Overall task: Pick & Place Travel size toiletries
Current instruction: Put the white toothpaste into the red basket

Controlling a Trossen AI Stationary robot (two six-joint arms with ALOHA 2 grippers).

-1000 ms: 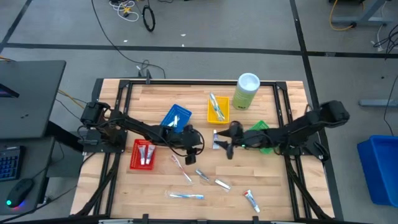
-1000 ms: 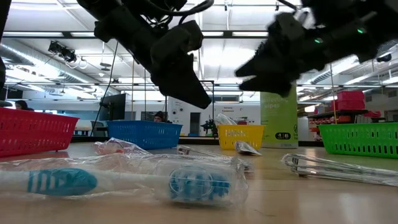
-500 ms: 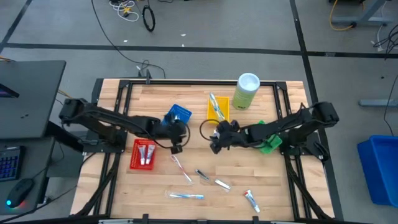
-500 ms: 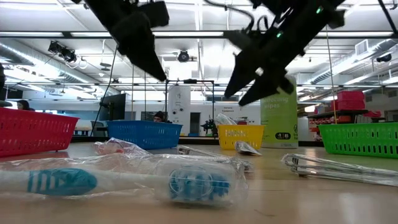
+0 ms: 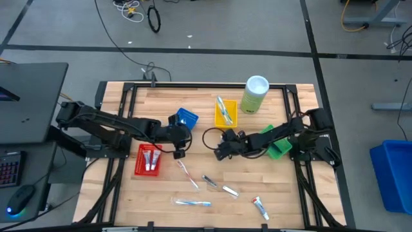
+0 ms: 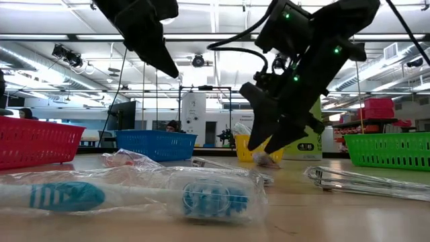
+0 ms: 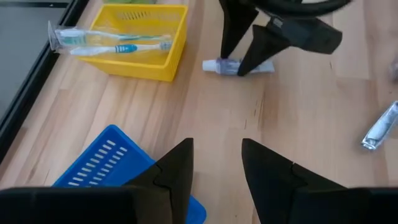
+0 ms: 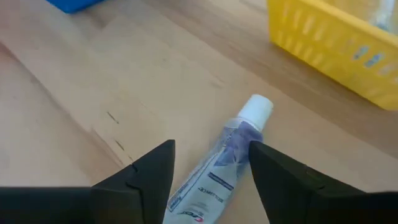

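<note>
Nearest the low camera, a wrapped toothbrush (image 6: 134,197) with a blue handle is lying across the front of the table (image 5: 283,193); from above it (image 5: 192,203) is sitting near the front edge. Close by, a red-marked tube (image 5: 260,207), a silver packet (image 5: 230,191), a dark item (image 5: 209,181) and a pink toothbrush (image 5: 188,174) are lying scattered on the wood.

Farther in, the right gripper (image 5: 220,149) is hanging low at mid-table. Its fingers (image 8: 152,171) are standing open to either side of a small clear tube (image 8: 221,163) with a white cap, which is lying flat on the wood, just short of the yellow tray (image 8: 329,46). The fingers are starting to close on it, and the tube is resting on the table between them. In the left wrist view the same tube (image 7: 224,66) is showing between the right gripper's dark fingers (image 7: 270,46).

The left gripper (image 5: 181,149) is hovering above the table beside the blue tray (image 5: 186,118), its fingers (image 7: 177,171) parted and holding nothing.

To the left, the red tray (image 5: 141,169) is holding two white tubes (image 5: 150,159). The yellow tray (image 5: 226,120) is holding wrapped toothbrushes (image 7: 109,42). The green tray (image 5: 280,149) is lying partly under the right arm. At the far edge a pale-green canister (image 5: 255,94) is standing upright.
</note>
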